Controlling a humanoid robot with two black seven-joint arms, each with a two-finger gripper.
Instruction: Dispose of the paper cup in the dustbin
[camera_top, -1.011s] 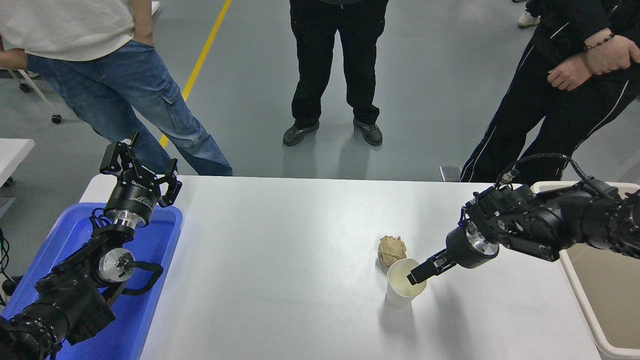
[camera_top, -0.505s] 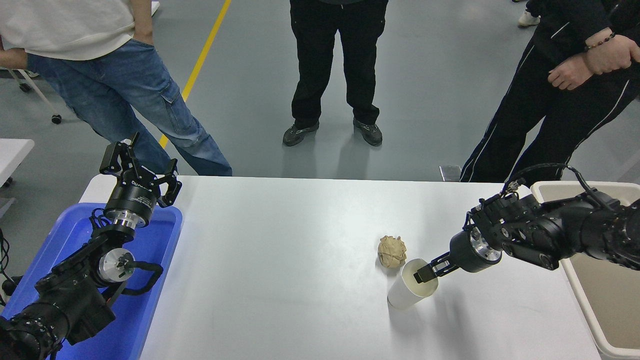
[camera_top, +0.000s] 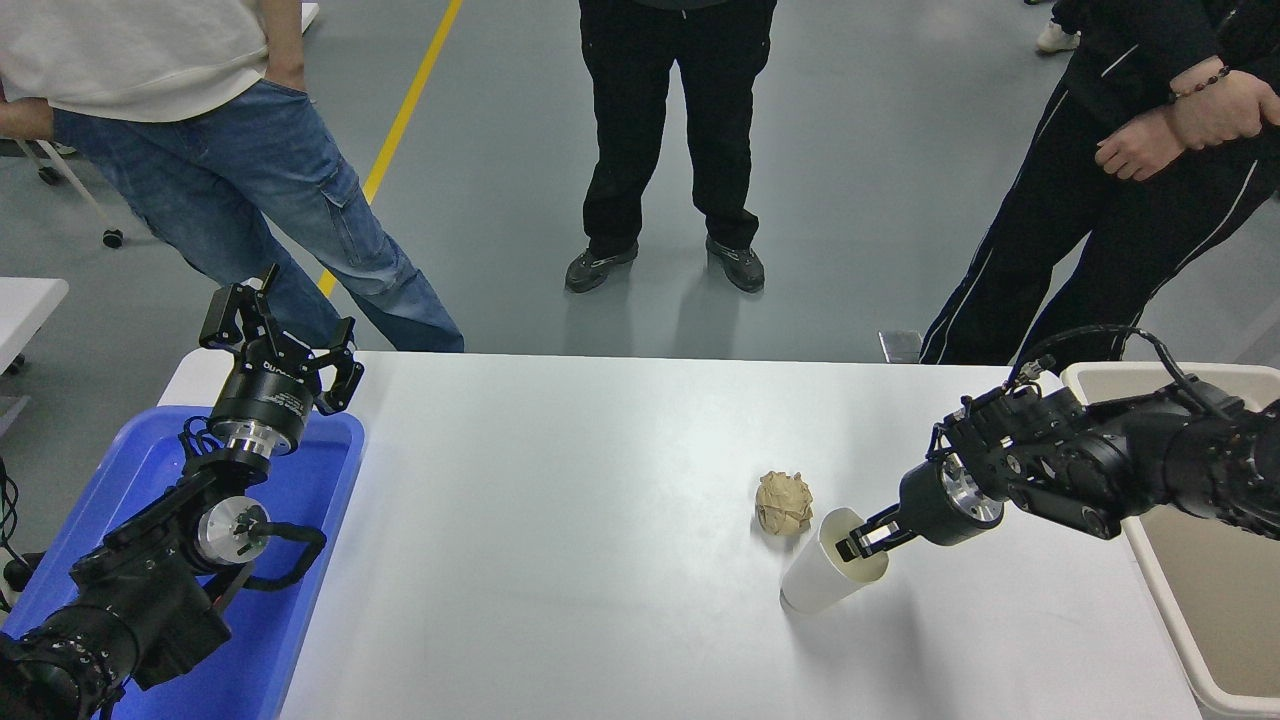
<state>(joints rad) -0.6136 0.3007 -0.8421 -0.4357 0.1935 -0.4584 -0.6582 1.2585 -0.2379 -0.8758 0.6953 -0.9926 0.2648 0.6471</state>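
as right pincer (camera_top: 852, 545) pulls, paper cup (camera_top: 826, 578) tilts further

White table (camera_top: 560, 560), crumpled tan paper ball (camera_top: 784, 502), tilted paper cup (camera_top: 822, 580)

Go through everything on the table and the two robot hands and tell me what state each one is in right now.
paper cup: tilted toward the right, rim pinched by the right hand, base near the table.
right hand: shut on the cup's rim.
paper ball: crumpled, lying on the table beside the cup.
dustbin: open.
blue bin: open.
left hand: open, parked above the blue bin.
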